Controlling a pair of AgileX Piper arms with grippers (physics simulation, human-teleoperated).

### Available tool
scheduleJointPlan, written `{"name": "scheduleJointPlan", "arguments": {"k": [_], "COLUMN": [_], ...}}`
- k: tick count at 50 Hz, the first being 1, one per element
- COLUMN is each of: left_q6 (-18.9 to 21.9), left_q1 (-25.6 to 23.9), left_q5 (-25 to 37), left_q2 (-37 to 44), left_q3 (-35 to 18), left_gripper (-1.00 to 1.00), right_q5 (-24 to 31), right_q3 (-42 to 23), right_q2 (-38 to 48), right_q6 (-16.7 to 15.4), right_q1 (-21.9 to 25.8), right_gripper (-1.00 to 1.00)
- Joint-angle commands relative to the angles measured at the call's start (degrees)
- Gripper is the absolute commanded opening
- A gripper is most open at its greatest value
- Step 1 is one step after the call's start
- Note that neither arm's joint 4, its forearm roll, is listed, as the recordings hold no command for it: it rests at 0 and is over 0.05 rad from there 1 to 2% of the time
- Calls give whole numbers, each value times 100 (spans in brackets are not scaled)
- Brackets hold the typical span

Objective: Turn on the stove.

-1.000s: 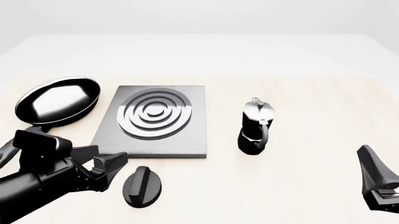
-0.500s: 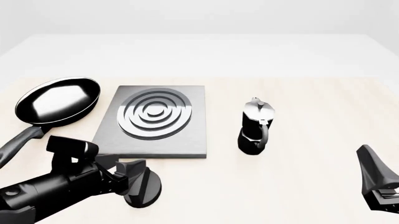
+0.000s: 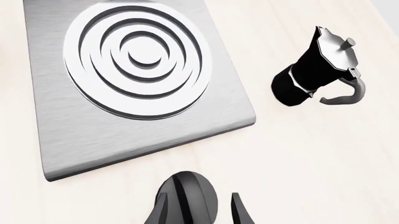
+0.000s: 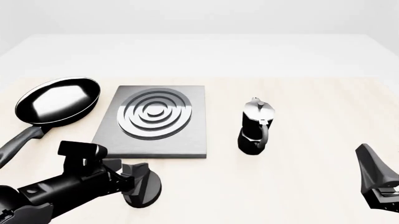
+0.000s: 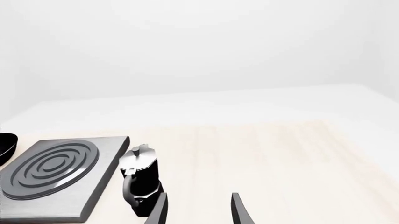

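The stove (image 4: 156, 122) is a flat grey slab with silver burner rings, left of the table's middle. It also shows in the left wrist view (image 3: 137, 56) and the right wrist view (image 5: 56, 168). Its round black ridged knob (image 4: 148, 189) lies on the table just in front of the slab. My left gripper (image 4: 134, 175) is open and low over the knob. In the left wrist view the knob (image 3: 187, 198) sits between the spread fingers of the left gripper (image 3: 199, 201), closer to one finger. My right gripper (image 4: 374, 179) is open and empty at the front right, and its wrist view shows the gripper (image 5: 198, 201) with nothing between its fingers.
A black frying pan (image 4: 59, 100) lies left of the stove, its handle running toward the front left beside my left arm. A black-and-silver moka pot (image 4: 255, 128) stands upright right of the stove, also in the wrist views (image 3: 315, 67) (image 5: 140, 179).
My left gripper has moved right and forward from beside the knob until its fingers straddle it. The right arm has not moved.
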Motion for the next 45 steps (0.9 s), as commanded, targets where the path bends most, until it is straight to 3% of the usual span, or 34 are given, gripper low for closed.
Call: {"name": "scheduleJointPlan", "arguments": {"k": [1, 45], "left_q6": [-58, -107], "left_q1": [-23, 36], "left_q5": [-297, -1137], "left_q2": [332, 1542], "left_q3": [51, -75], "left_gripper": [100, 100], "right_q5": [-16, -204], "right_q3": [1, 4], "right_q2": [24, 254], "right_q6": [43, 201], "right_q1": [7, 46], "right_gripper": [100, 100]}}
